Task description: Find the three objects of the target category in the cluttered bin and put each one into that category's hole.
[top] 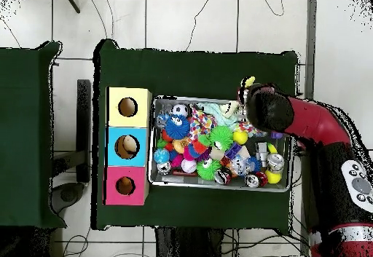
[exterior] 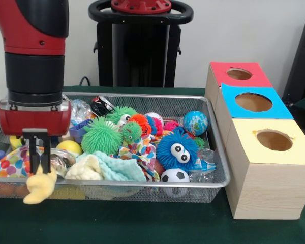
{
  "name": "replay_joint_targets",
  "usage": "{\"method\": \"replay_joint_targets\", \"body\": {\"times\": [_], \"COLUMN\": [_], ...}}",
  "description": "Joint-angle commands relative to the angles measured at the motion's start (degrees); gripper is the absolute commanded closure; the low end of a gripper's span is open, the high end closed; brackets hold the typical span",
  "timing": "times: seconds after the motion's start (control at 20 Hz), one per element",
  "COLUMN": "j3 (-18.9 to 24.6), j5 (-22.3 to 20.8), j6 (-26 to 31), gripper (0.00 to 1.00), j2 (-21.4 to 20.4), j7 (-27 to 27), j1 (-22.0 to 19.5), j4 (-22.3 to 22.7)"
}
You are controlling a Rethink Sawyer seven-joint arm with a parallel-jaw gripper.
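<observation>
My gripper (exterior: 39,170) hangs over the left end of the wire mesh bin (exterior: 142,95) and is shut on a pale yellow plush toy, which dangles below the fingertips, lifted clear of the pile. In the overhead view the yellow plush toy shows just past the arm's end (top: 268,107), at the bin's (top: 218,186) upper right corner. A teal cloth (exterior: 123,169), a cream cloth (exterior: 84,168) and a polka-dot cloth (exterior: 10,165) lie among the toys. To the right stand three boxes with a red hole (exterior: 239,74), a blue hole (exterior: 253,102) and a yellow hole (exterior: 274,140).
The bin is full of toys: a blue fuzzy ball with eyes (exterior: 177,150), a green spiky ball (exterior: 101,136), a small soccer ball (exterior: 174,176) and a globe ball (exterior: 195,122). The boxes stand tight against the bin's right wall. Green cloth covers the table (exterior: 142,223).
</observation>
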Motion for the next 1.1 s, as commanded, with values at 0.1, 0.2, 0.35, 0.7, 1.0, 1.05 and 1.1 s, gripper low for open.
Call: {"method": "replay_joint_targets", "body": {"times": [0.1,0.2,0.35,0.7,1.0,1.05,1.1], "j3": [3.07,2.97,3.41,-0.74,-6.82,-6.29,-4.98], "j5": [3.35,3.66,3.93,-0.37,-0.73,-0.34,0.34], "j6": [7.69,7.23,2.30,-11.75,-17.61,-17.23,-14.32], "gripper": [1.00,1.00,1.00,1.00,1.00,1.00,1.00], "j2": [1.06,0.90,-0.31,-2.01,0.17,0.30,0.35], "j7": [3.20,3.37,5.03,9.29,10.96,10.06,8.27], "j1": [-0.80,-0.75,-1.12,1.66,5.57,5.29,4.52], "j4": [4.12,4.13,4.58,0.78,-2.20,-1.80,-1.09]}}
